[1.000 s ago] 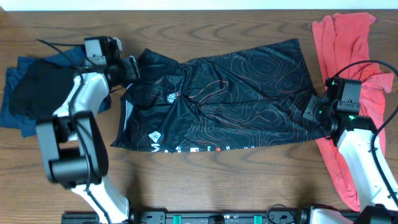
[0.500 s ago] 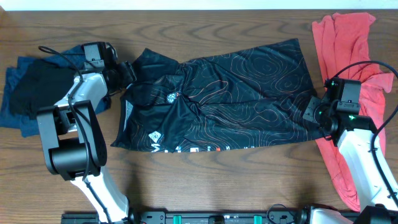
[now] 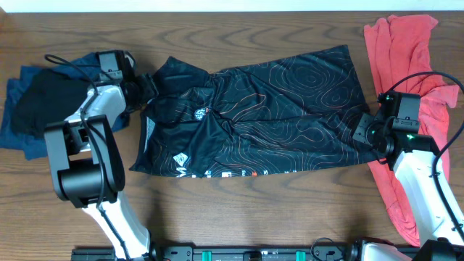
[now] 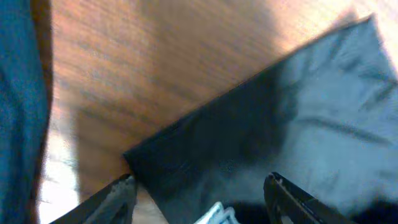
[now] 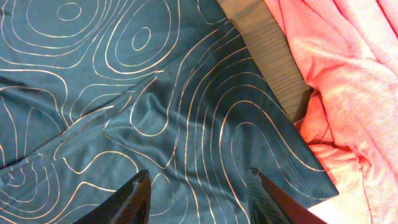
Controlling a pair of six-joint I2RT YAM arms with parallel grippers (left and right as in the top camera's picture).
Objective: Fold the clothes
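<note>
**Wood-grain tabletop, jersey spread flat: pinch both ends before we fold**

Wood-grain tabletop (image 3: 239, 217) carries the black jersey (image 3: 275, 101) across its middle, collar end toward 9 o'clock, hem toward 3 o'clock. It is rumpled around the chest and not yet folded, as we read it. A coral garment (image 3: 406, 43) lies heaped at 3 o'clock, touching the jersey's hem corner.

Our left claw (image 4: 200, 190) hovers released over the sleeve corner at the jersey's 10 o'clock, fingers apart with cloth below and nothing pinched. Our right claw (image 5: 200, 186) is likewise released over the hem near 4 o'clock, astride flat fabric.

To do this step well, we judge that:
- each claw should drop straight down and take one layer close to its edge, not a bunch;
- the right claw must stay clear of the coral cloth just beside the hem;
- both ends should lift together and be drawn lightly apart, so the chest creases pull out before the fold.
</note>
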